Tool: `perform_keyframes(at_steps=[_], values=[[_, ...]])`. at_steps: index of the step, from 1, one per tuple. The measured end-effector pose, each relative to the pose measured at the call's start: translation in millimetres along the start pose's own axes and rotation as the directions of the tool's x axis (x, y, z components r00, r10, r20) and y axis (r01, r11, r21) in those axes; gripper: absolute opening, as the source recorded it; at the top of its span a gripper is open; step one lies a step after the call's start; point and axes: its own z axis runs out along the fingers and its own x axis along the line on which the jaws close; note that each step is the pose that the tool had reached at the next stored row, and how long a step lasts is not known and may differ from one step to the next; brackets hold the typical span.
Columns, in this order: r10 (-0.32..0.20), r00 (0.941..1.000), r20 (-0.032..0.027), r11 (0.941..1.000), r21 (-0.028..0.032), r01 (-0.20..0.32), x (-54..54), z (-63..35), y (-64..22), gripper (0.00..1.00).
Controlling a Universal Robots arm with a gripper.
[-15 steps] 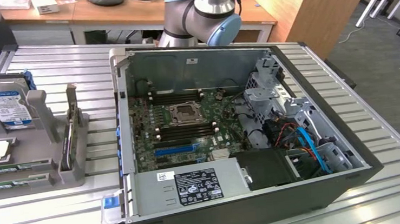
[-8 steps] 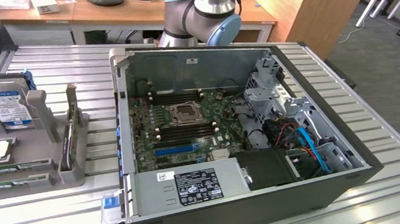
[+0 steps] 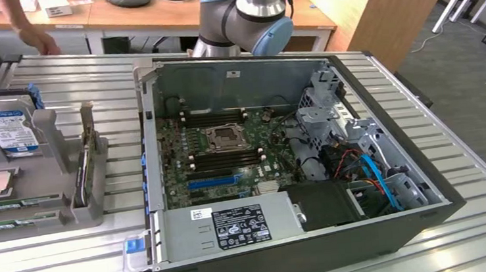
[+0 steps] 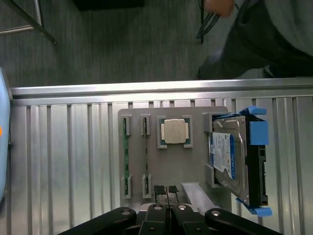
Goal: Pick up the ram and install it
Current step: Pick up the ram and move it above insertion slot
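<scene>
Gripper [image 4: 166, 191] hangs fully closed and empty over the gray parts holder [image 4: 171, 166]. Two ram sticks [image 4: 125, 156] stand edgewise in its slots, top edges exposed for grasping.

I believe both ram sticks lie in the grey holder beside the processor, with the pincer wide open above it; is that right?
Not quite: the wrist view shows the pincer shut and empty. Both ram sticks do lie in the grey holder beside the processor, with the pincer above it.
</scene>
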Motion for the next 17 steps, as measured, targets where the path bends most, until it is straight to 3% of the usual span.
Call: perform_keyframes(at_steps=[7,12,17], values=[[0.0,1.0,0.0,1.0,0.0,0.0,0.0,0.0,0.0,0.11],[0.0,1.0,0.0,1.0,0.0,0.0,0.0,0.0,0.0,0.29],[0.0,1.0,0.0,1.0,0.0,0.0,0.0,0.0,0.0,0.29]])
